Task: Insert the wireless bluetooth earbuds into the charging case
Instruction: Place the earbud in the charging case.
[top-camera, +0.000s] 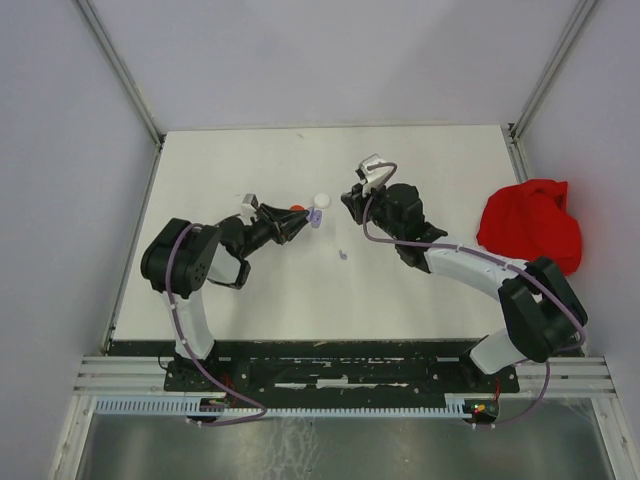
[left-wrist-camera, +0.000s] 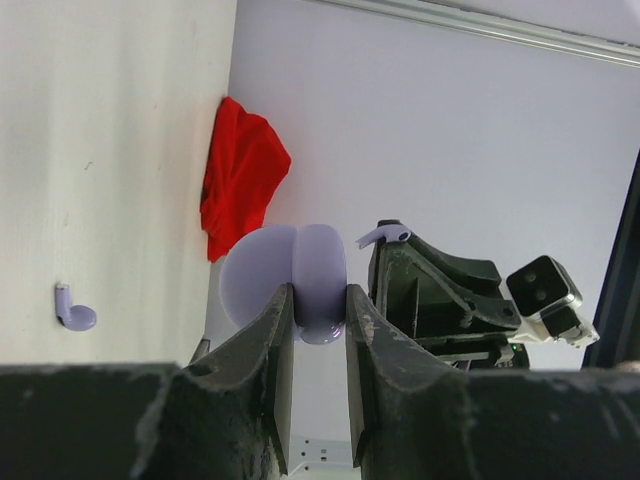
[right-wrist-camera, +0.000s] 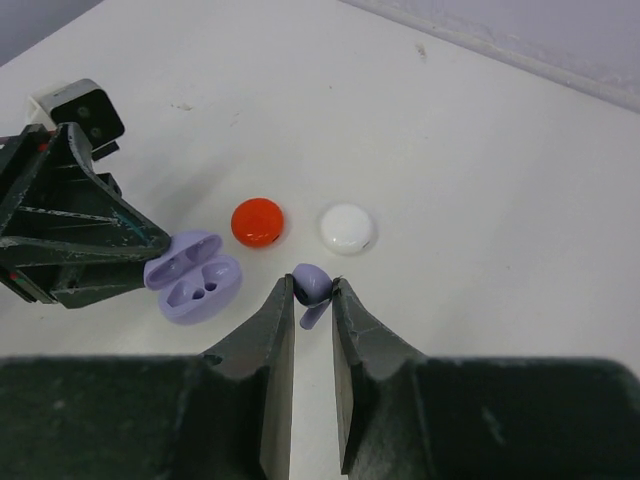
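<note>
Right end effector (right-wrist-camera: 313, 300): jaws drawn in narrow, gripping one purple earbud (right-wrist-camera: 314, 284) between the fingertips. The rounded head sits at the tips and the stem points down into the gap between the fingers.

Left end effector (left-wrist-camera: 320, 300): jaws mostly closed on the purple charging case (left-wrist-camera: 262, 280), clamping it at one edge. The right wrist view shows the case hinged open, with both sockets facing up. The case is held well above the worktop.

The two end effectors face each other near the middle of the worktop. The gripped earbud is close to the open case and does not touch it.

A red disc (right-wrist-camera: 257, 221) and a white disc (right-wrist-camera: 347, 228) lie side by side just beyond the case and the earbud, apart from each other.

A second purple earbud (top-camera: 343, 254) lies loose on the worktop, nearer the arm bases.

A crumpled red cloth (top-camera: 530, 225) sits at the right edge, well apart from the rest.
</note>
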